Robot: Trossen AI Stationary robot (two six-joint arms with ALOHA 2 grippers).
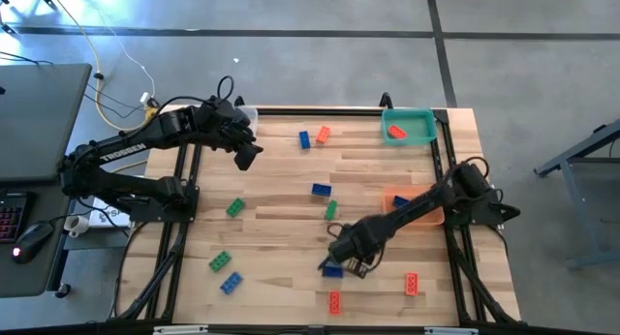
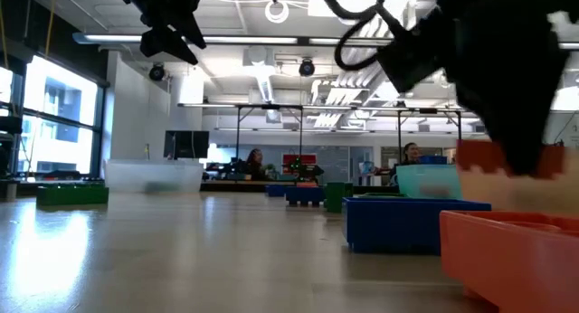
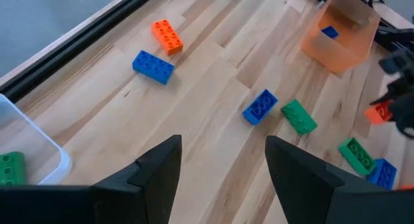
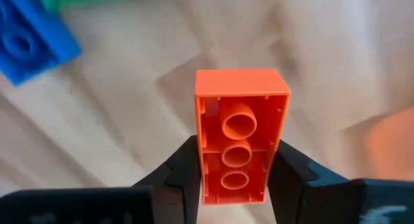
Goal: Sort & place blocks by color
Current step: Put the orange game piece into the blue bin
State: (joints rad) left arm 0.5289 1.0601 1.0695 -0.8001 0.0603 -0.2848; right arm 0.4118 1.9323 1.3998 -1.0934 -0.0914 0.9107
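Red, green and blue studded blocks lie scattered flat on the wooden table (image 1: pixel 281 228). My right gripper (image 4: pixel 236 185) is over the near middle of the table (image 1: pixel 343 246), shut on a red block (image 4: pixel 242 127), above a blue block (image 1: pixel 332 269). My left gripper (image 3: pixel 223 166) hangs open and empty, raised over the far left part of the table (image 1: pixel 247 153). The teal tray (image 1: pixel 408 114) holds one red block (image 1: pixel 397 132). A blue block (image 3: pixel 330 32) lies in the orange tray (image 1: pixel 392 196). One green block (image 3: pixel 10 167) sits in the clear tray (image 3: pixel 39 143). My right gripper pinches the red block by its two long sides, near one end (image 4: pixel 234 185), between the two fingers (image 4: pixel 184 179). The block's hollow underside faces the wrist camera and its other end sticks out past the fingertips. It is lifted clear of the table (image 2: pixel 507 159).
Loose blocks on the table: blue (image 1: pixel 304 139) and red (image 1: pixel 323 135) at the far side, blue (image 1: pixel 321 190) and green (image 1: pixel 330 210) in the middle, green (image 1: pixel 235 208) (image 1: pixel 220 261) and blue (image 1: pixel 231 283) on the left, red (image 1: pixel 334 301) (image 1: pixel 411 284) near the front edge.
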